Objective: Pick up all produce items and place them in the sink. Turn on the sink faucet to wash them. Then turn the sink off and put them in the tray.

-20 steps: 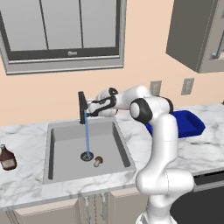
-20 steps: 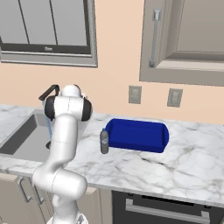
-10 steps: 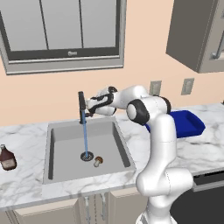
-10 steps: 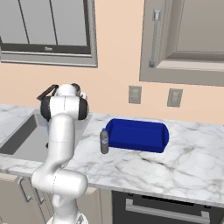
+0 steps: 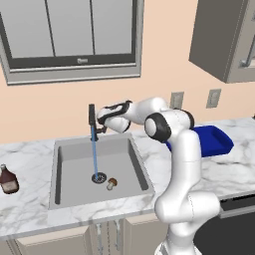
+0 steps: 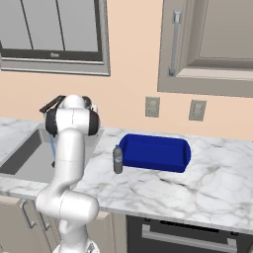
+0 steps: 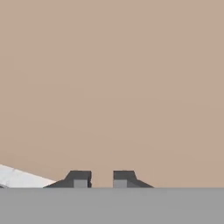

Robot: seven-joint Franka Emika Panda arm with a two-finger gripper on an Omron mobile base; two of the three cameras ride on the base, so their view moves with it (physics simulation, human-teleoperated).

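Observation:
The sink [image 5: 69, 149] is a grey basin set in white marble. A small brown-capped mushroom [image 5: 112, 184] lies on its floor beside the round drain. Water [image 5: 94, 154] runs in a thin blue stream from the black sink faucet [image 5: 92, 117]. My gripper [image 5: 101, 121] is just right of the faucet, level with its side lever, pointing at the wall. In the hand view the gripper [image 7: 102, 179] has its fingertips close together with nothing between them, facing the bare beige wall. The blue tray [image 5: 214, 139] [image 6: 155, 153] stands on the counter to the right.
A brown glass bottle [image 5: 7, 180] stands on the counter left of the sink. A small grey shaker [image 6: 117, 159] stands by the tray's left end. A window is above the sink, wall cabinets are at the upper right, and an oven front is below.
My hand has shifted left, closer to the faucet, and its fingers have drawn closer together. The water keeps running and the mushroom has not moved.

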